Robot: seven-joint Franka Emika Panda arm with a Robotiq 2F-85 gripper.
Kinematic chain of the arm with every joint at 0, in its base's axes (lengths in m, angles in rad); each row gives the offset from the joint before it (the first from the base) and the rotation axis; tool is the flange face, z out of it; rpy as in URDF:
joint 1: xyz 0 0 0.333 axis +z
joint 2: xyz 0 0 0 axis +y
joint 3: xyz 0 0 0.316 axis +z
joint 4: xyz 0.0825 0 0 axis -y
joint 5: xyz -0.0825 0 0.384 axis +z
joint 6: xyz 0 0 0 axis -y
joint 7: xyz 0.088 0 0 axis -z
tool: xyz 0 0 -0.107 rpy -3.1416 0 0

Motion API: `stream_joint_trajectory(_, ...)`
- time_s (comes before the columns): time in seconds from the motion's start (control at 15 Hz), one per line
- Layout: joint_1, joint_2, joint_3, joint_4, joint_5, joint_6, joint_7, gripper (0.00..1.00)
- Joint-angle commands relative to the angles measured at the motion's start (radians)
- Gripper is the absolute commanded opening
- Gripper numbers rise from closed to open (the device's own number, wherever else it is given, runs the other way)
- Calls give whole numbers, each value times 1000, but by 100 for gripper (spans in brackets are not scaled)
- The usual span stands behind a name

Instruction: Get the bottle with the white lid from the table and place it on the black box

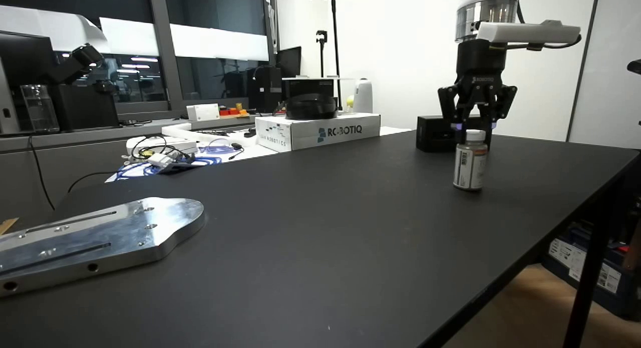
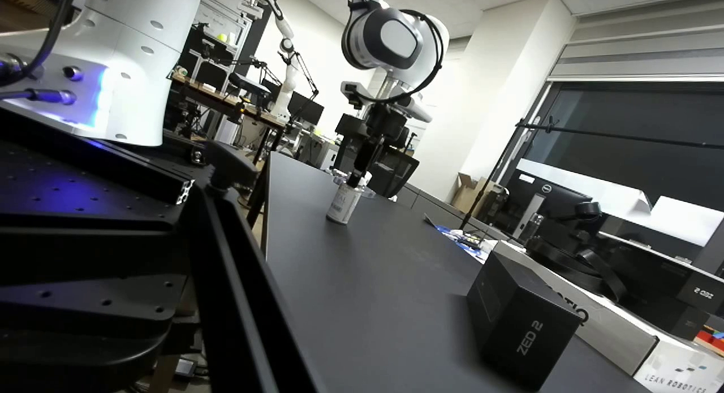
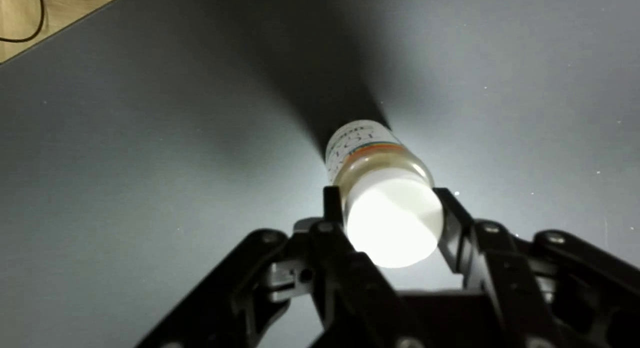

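Note:
The bottle (image 1: 469, 167) with its white lid (image 1: 475, 135) stands upright on the matte black table (image 1: 310, 248). It also shows in an exterior view (image 2: 343, 205), where a dark finger partly covers its lid. In the wrist view the white lid (image 3: 395, 223) sits between the two fingertips. My gripper (image 3: 390, 208) has a finger close against each side of the lid and is still closing around it, not yet shut on it. The black box (image 2: 520, 319), marked ZED 2, stands on the table away from the bottle. It shows behind the gripper in an exterior view (image 1: 433, 133).
A long white box (image 1: 330, 132) with dark lettering lies along the table's far side, a dark headset (image 1: 311, 106) on top. A shiny metal plate (image 1: 115, 233) lies on the table. Loose cables (image 1: 170, 160) lie beyond the table's edge.

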Motion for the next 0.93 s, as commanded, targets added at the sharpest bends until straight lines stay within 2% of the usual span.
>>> stream_joint_trajectory(0.0,10,-54,-20,0,-1,-12,24,19)
stream_joint_trajectory(0.33,-26,-159,-47,20,-29,-50,30,19)
stream_joint_trajectory(0.73,-109,-272,-79,68,4,-116,6,19)
stream_joint_trajectory(0.8,-100,-238,-60,49,0,-71,-5,19)
stream_joint_trajectory(0.87,-110,-251,-63,51,0,-79,-12,44)
